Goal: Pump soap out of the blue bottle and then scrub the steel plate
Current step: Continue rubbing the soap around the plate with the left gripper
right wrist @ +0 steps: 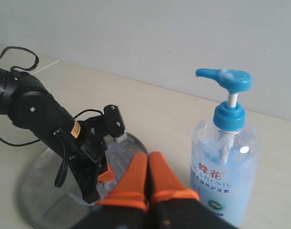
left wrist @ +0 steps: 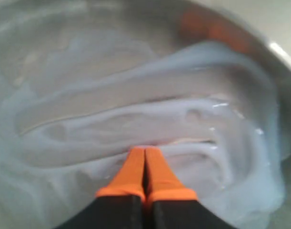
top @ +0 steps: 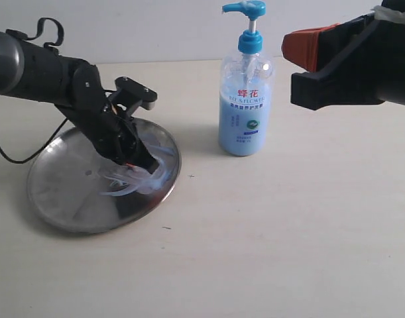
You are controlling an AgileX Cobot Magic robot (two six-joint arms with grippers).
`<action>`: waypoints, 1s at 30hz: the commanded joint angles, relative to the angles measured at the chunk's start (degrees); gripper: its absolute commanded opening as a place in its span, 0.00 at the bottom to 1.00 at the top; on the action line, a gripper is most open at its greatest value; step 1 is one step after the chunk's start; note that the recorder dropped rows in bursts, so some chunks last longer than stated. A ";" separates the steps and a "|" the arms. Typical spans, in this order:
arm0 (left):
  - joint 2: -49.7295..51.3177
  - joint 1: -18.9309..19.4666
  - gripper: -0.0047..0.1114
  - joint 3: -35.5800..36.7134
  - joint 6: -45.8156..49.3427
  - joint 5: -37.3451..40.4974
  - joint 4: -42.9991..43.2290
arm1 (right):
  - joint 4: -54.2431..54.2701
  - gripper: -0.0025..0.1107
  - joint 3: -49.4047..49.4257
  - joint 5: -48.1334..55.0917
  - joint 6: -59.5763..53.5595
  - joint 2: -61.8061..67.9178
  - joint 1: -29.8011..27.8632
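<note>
Fingers of the left claw (left wrist: 145, 149) are pressed together, tips down in the soap (left wrist: 197, 114) — pale streaks smeared over the steel plate (top: 63, 192) toward its four o'clock edge in the exterior view. Pumping looks done; scrubbing is the step in hand, and the next move calls for dragging the tips toward the bare metal at nine o'clock. The right claw (right wrist: 147, 155), pressed together and holding nothing, hangs at two o'clock of the blue bottle (top: 246, 106), which stands upright at two o'clock from the plate — one bottle, one plate, two claws.
</note>
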 commanded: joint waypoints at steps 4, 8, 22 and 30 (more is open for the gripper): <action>2.07 -4.34 0.04 -0.25 0.38 4.89 -2.44 | -0.13 0.02 0.14 -0.19 -0.08 -0.24 -0.18; 2.07 -4.34 0.04 -0.25 0.50 7.94 -2.85 | -0.13 0.02 0.14 -0.19 -0.08 -0.24 -0.18; -0.83 -4.34 0.04 7.92 3.12 5.92 -6.59 | -0.13 0.02 0.14 -0.19 -0.08 -0.24 -0.18; -1.30 -4.13 0.04 8.42 0.08 5.31 -2.39 | -0.13 0.02 0.14 -0.07 0.03 -0.24 -0.18</action>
